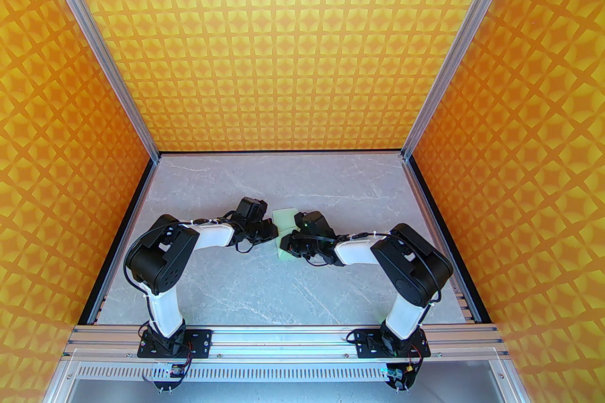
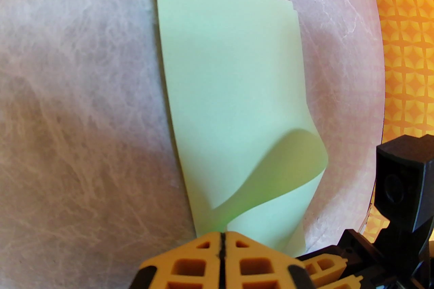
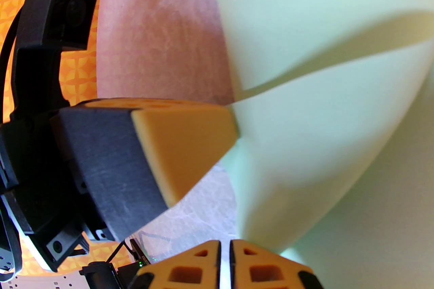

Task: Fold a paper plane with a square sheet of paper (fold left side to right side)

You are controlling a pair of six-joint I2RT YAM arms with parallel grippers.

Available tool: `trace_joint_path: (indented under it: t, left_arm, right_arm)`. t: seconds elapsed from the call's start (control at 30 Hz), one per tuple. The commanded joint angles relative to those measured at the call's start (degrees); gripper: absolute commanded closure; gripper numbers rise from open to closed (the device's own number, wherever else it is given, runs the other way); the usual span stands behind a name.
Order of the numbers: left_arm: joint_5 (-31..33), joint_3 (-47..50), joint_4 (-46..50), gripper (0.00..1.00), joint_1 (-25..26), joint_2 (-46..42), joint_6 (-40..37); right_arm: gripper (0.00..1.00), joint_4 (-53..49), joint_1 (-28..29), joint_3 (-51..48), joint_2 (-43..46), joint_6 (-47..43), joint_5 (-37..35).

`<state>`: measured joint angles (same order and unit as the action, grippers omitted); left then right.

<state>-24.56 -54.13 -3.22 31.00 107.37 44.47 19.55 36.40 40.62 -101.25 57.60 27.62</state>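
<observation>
The marble table (image 1: 236,278) carries the sheet of paper (image 2: 230,77) midway between the arms, folded to a tall rectangle with its near corner curling up. It looks light, limp and easily mis-creased, so take it at an edge or corner, never mid-sheet. The left gripper (image 2: 222,240) is closed, tips at the near edge. The right gripper (image 3: 225,247) is nearly closed, seemingly nipping the curled layer.

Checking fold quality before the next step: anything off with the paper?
Yes. The paper is folded over but not flat: its top layer's near corner curls up by the left gripper. At its upper right corner in the left wrist view, the layers' edges sit slightly offset, so the fold looks askew.
</observation>
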Motion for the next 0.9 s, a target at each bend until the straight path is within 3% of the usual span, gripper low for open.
trace_joint_path:
  t: [0.0,0.87]
  left_arm:
    - [-0.4,-1.4,0.8,0.9,-0.4,1.2,-1.3]
    - [-0.5,-2.0,0.8,0.9,-0.4,2.8,-1.5]
  right_arm:
    - [0.87,1.9,0.7,-0.8,-1.0,1.1,1.0]
    - [0.87,3.8,1.6,-1.8,-3.6,2.2,1.3]
